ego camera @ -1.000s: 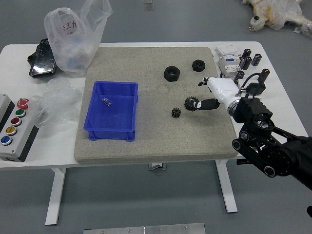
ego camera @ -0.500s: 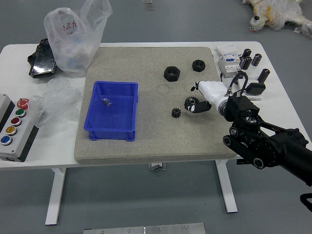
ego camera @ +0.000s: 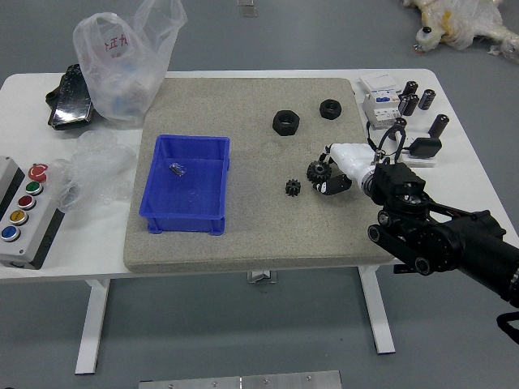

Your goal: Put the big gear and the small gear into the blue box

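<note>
Two gears [ego camera: 319,172]; one blue box [ego camera: 190,201]; two black nuts [ego camera: 276,126]; five buttons [ego camera: 19,216]; perhaps six black cylinders [ego camera: 426,99].

Print we cannot read
Red characters [ego camera: 116,41] blur on the plastic bag [ego camera: 130,69], left of and beyond the right hand [ego camera: 350,165].

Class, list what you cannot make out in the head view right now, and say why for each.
All in the head view:
- Hold on the big gear: the right hand hides the contact.
- Small thing in the blue box: too small to identify.
- Right arm: its upper part is cut off by the right edge.
- Left hand: outside the picture.
</note>
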